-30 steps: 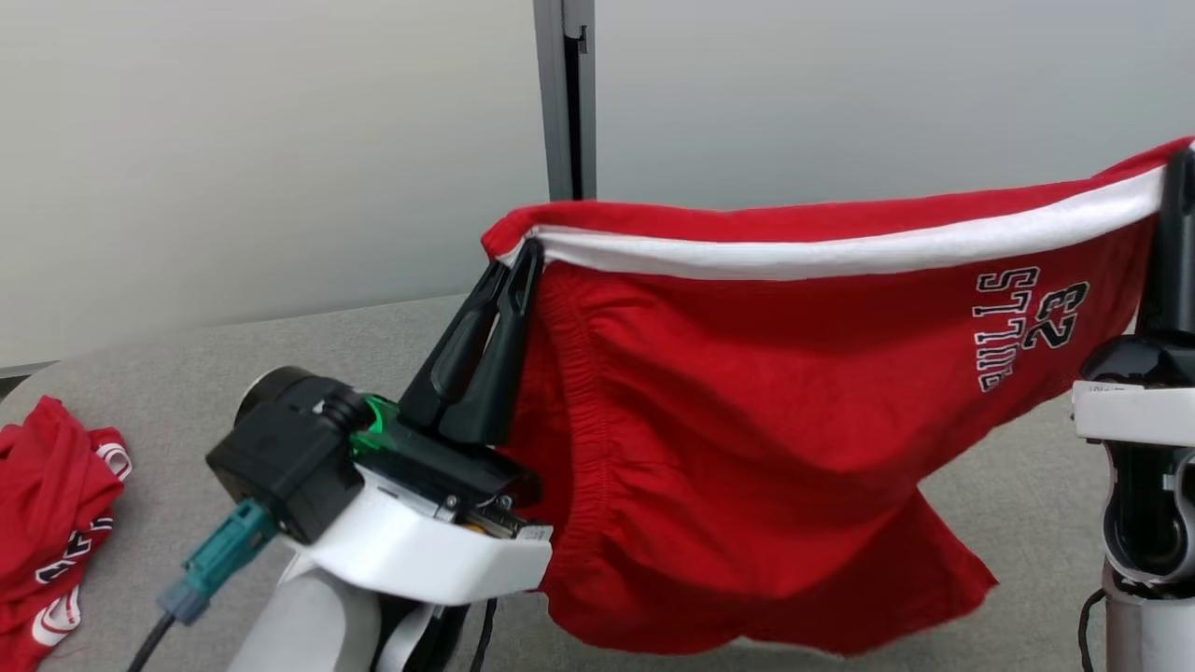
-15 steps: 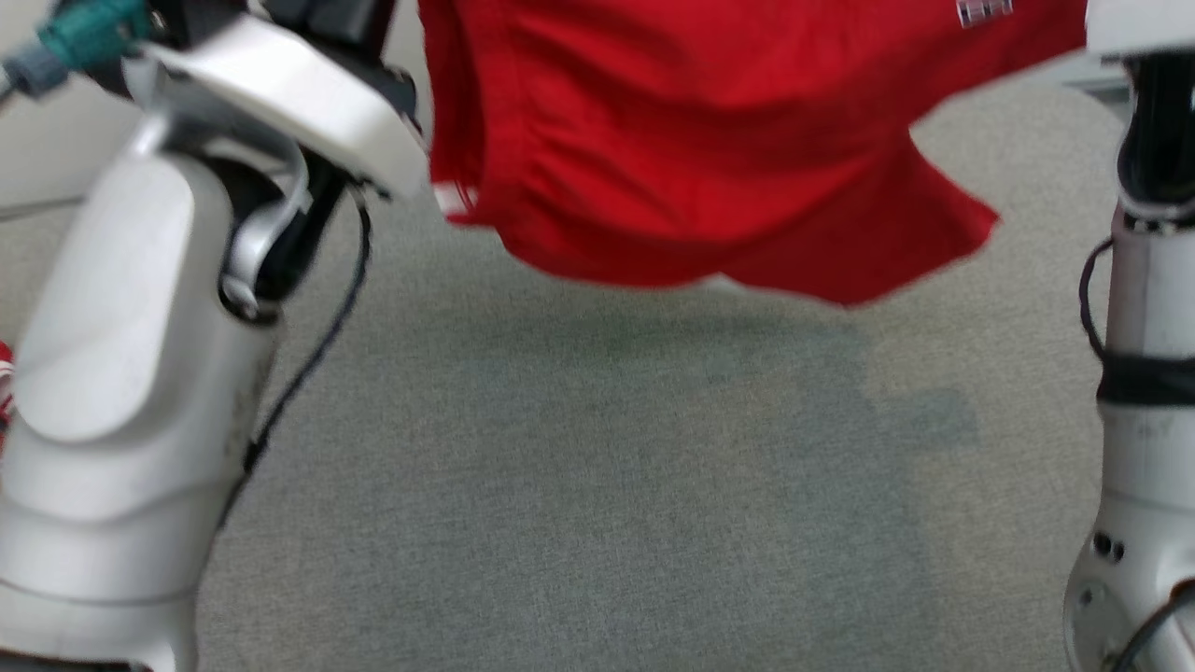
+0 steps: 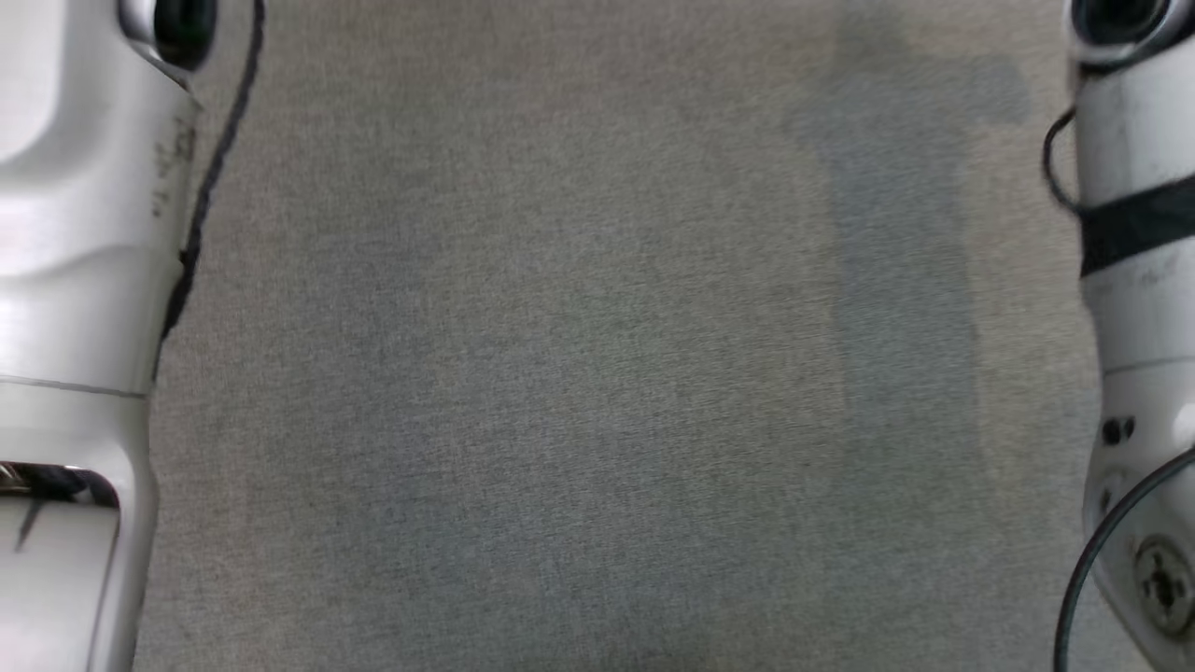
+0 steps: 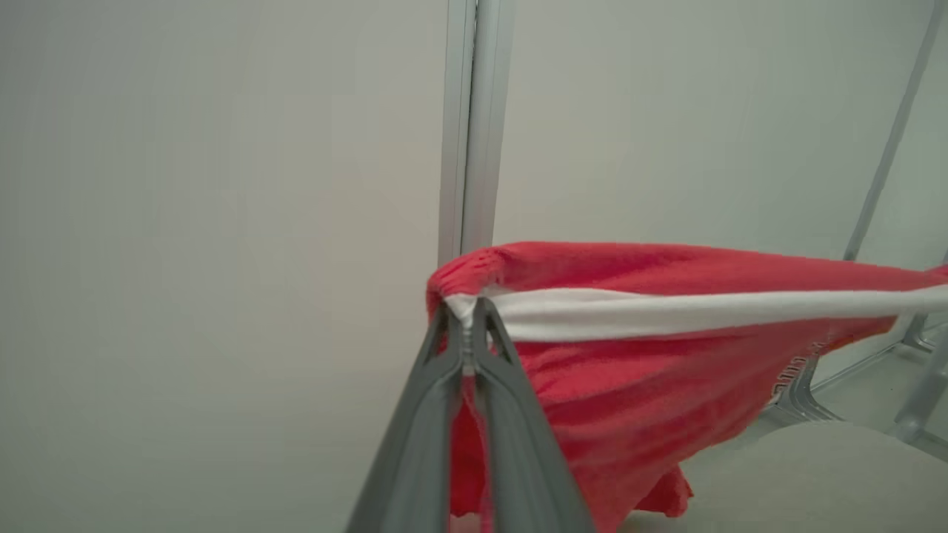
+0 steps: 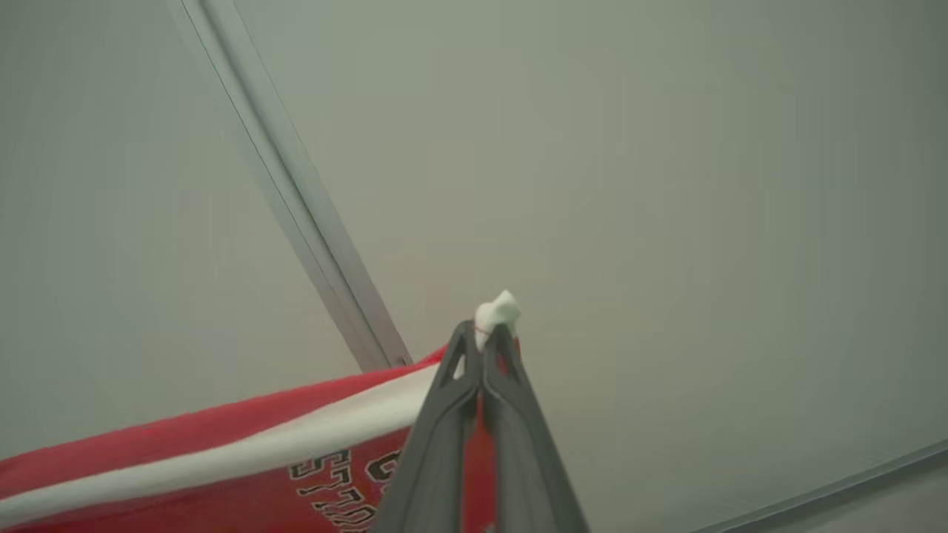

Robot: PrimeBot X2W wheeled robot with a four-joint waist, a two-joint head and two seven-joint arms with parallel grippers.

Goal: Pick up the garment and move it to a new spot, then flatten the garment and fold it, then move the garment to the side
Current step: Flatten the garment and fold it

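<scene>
Red garment (image 4: 652, 385) with a white band (image 4: 666, 314) hangs stretched between the two pincers, against a pale wall panel (image 4: 222, 222). The left pincer (image 4: 466, 314) is clamped on one end of the band; the right pincer (image 5: 485, 329) is clamped on the other end, beside black lettering (image 5: 333, 474). Lower hem appears to hang clear of the grey table (image 3: 597, 373)

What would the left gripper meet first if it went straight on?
Beyond the garment pinched in the left gripper, likely the wall post; how far off it stands is unclear.
</scene>
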